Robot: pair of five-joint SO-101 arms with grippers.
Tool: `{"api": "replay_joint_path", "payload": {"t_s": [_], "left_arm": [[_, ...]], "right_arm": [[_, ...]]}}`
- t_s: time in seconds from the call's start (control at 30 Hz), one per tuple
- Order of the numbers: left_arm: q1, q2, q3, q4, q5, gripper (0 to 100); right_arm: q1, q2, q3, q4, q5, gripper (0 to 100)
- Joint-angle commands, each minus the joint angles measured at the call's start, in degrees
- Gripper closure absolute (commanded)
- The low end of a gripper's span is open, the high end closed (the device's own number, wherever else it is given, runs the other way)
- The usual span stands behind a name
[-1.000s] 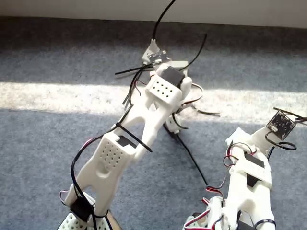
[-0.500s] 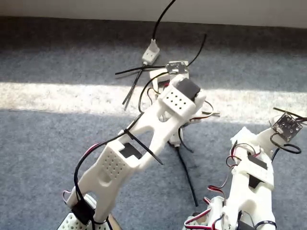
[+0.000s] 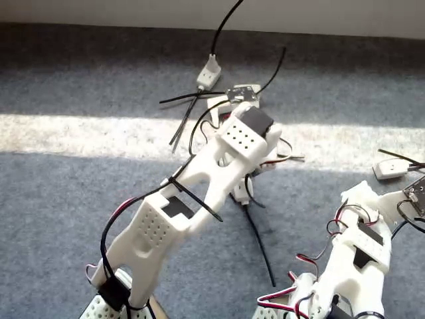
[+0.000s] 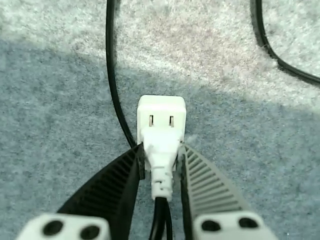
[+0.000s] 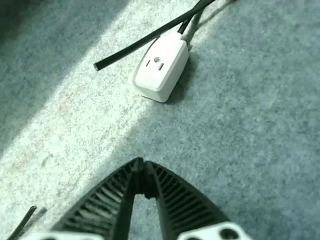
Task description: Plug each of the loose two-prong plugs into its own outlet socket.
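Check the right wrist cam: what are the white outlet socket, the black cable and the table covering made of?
Outlet socket: white moulded plastic, smooth, slight sheen; its rounded edges catch a soft highlight. Cable: likely a black rubber or PVC jacket, matte, no glint. Table covering: grey short-pile carpet or felt, by its fuzzy fibre texture.

Here's the left arm [image 3: 199,179]: a white printed shell with grids of small round holes on two segments and a black servo block near the wrist. Black zip ties are cinched around it, and black and red wires loop alongside. Now the right arm [image 3: 358,256]: same white plastic, black motor faces, with red, white and black leads curling out at the joints. On the left hand [image 4: 161,147], one ribbed finger is black and one pale grey, on white mounts with paired holes. The right hand [image 5: 144,170] has dark ribbed fingers and white mounts.
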Motion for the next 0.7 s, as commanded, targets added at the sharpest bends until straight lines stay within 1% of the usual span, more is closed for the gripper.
{"api": "replay_joint_path", "payload": {"t_s": [0.0,0.2,0.33,0.4,0.5,0.67], "left_arm": [[-4.3,0.5,3.1,0.6,-0.6,99],[-6.7,0.7,3.3,1.1,-0.6,99],[-10.9,0.7,3.2,1.1,-0.6,99],[-12.2,0.7,3.2,0.8,-1.8,99],[-12.5,0.8,3.2,0.4,-4.1,99],[-12.7,2.7,3.3,2.2,-4.2,99]], "right_arm": [[-0.3,-0.7,0.7,-1.2,1.5,98.9],[-3.6,-0.7,1.5,-1.3,6.4,98.9],[-3.7,-0.7,1.5,-1.3,6.8,98.9],[-3.7,-0.7,1.5,-1.3,6.9,98.9],[-3.8,-0.7,1.5,-1.3,6.9,98.9],[-3.8,-0.7,1.5,-1.3,6.9,98.9]]}}
